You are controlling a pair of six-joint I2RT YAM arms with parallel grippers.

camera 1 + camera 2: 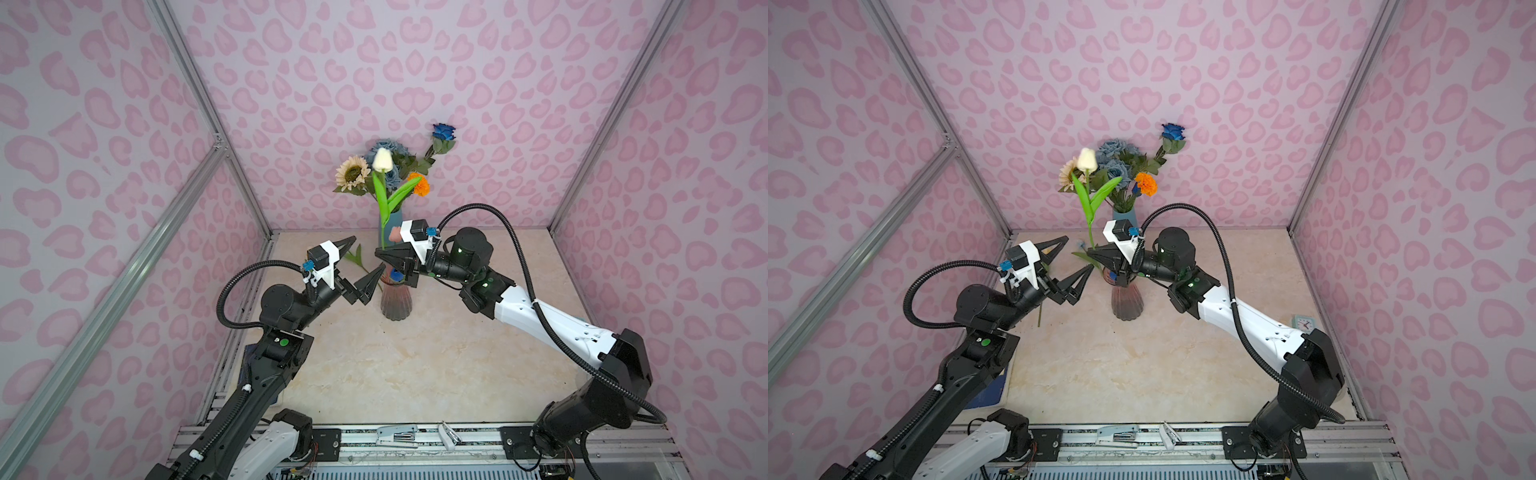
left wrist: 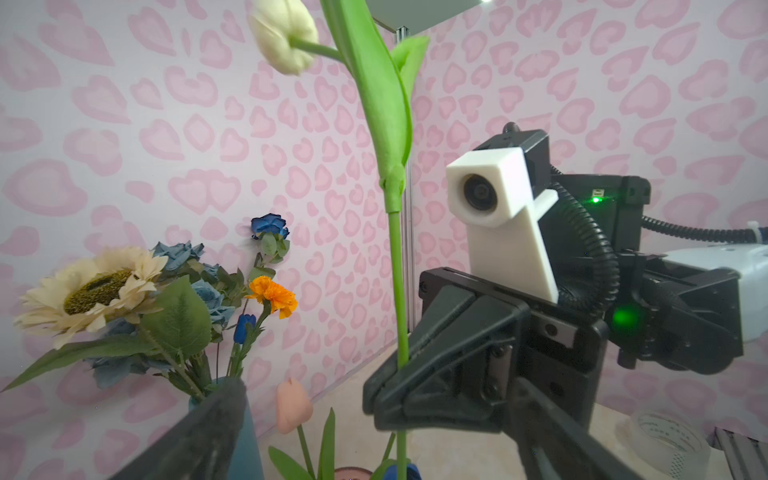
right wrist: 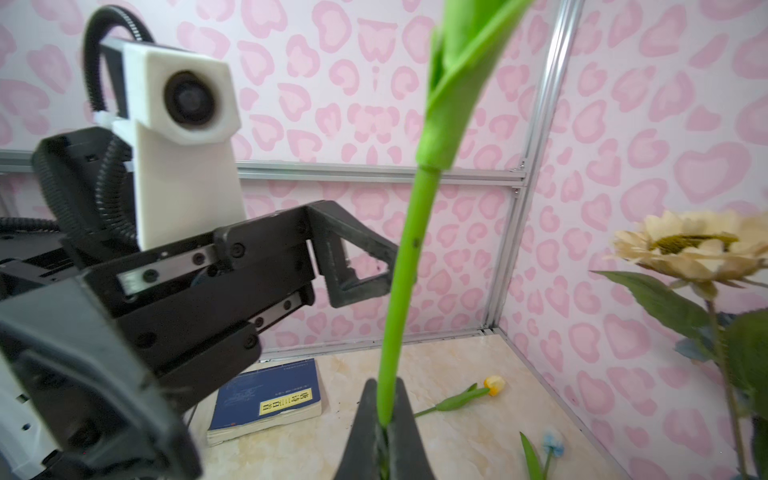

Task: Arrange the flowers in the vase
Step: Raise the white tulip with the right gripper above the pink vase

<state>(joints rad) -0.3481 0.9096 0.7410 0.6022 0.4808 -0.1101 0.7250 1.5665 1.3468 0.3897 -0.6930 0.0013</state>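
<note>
One white artificial tulip (image 1: 382, 160) is pinched by its green stem in the right gripper (image 1: 380, 255), above one ribbed glass vase (image 1: 395, 303). At 9 o'clock, the left gripper (image 1: 368, 253) is spread wide.

We see a robot lab booth: aluminium frame posts (image 1: 220, 141), pink heart-print wall panels (image 1: 415, 62), a marble-look tabletop (image 1: 415, 365), and robot arms (image 1: 552, 320) mounted on a base rail (image 1: 469, 440).

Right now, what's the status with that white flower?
Right end effector shut on white tulip stem. Left end effector open, beside it. Tulip upright over glass vase. Pink tulip near vase mouth.
</note>
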